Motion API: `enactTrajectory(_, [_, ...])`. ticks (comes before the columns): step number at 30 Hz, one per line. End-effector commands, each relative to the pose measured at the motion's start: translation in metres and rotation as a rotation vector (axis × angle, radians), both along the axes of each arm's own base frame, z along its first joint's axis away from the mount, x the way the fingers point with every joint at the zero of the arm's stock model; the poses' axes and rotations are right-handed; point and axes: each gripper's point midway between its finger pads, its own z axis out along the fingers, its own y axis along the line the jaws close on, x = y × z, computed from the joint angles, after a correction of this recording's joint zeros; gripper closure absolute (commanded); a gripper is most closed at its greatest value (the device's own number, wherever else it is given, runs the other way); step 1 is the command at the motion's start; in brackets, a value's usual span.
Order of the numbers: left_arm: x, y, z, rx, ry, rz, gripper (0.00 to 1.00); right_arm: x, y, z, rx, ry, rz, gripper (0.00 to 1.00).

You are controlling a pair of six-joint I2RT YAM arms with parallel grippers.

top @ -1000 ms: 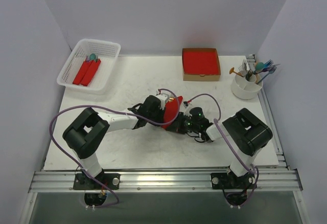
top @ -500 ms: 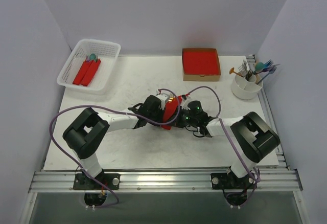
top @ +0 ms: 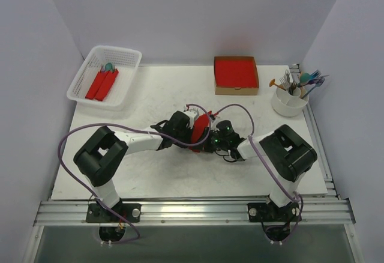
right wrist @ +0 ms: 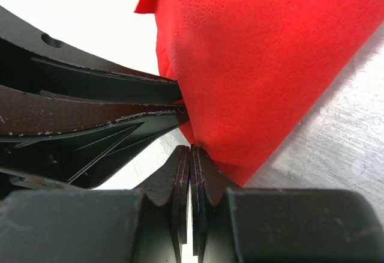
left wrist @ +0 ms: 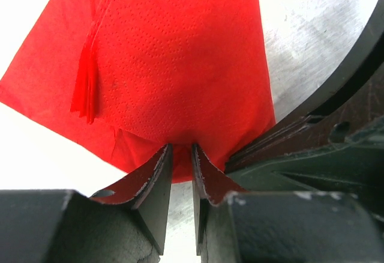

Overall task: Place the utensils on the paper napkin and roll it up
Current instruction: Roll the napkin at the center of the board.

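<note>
**Top view.** The napkin [top: 200, 128] stands raised at the middle of the surface [top: 150, 173]. The left tool [top: 193, 126] is on one side of it and the right tool [top: 209, 137] on the other, the two almost touching. A grip from both sides probably keeps the thin sheet under control for folding. Other utensils [top: 302, 81] stand in a cup [top: 288, 108] at the far right corner; fork tines show at the napkin's far end. A box [top: 236, 90] of red sheets sits at the far edge, and a basket [top: 120, 50] with red rolls [top: 102, 84] at the far left corner. All are well apart from the tools, so the only crowding is of one tool by the other.

**Left wrist.** The jaws of the left tool [left wrist: 181, 155] stand a narrow slit apart, clamped on the napkin's [left wrist: 180, 65] lower edge. The sheet is folded over, and whether anything lies inside cannot be told here.

**Right wrist.** The jaws of the right tool [right wrist: 191, 155] press together. The napkin's [right wrist: 270, 53] lowest corner meets their tips and appears pinched there.
</note>
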Motion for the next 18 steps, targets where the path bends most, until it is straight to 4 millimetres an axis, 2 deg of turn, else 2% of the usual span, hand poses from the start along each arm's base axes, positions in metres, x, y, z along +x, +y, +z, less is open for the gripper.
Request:
enactTrajectory(1, [0.007,-0.004,0.028,-0.017,-0.045,0.000,0.72,-0.004,-0.007,-0.014,-0.043,0.010,-0.014,1.00])
enactTrajectory(8, [0.013,-0.003,0.054,-0.028,-0.090,0.014,0.71,-0.002,-0.005,-0.007,-0.031,-0.004,-0.013,1.00])
enactTrajectory(14, [0.027,-0.014,0.061,-0.036,-0.114,0.017,0.68,0.003,-0.003,0.002,-0.027,-0.018,-0.014,1.00])
enactTrajectory(18, [0.036,-0.021,0.055,-0.033,-0.113,0.019,0.67,0.004,-0.002,0.003,-0.025,-0.021,-0.014,1.00])
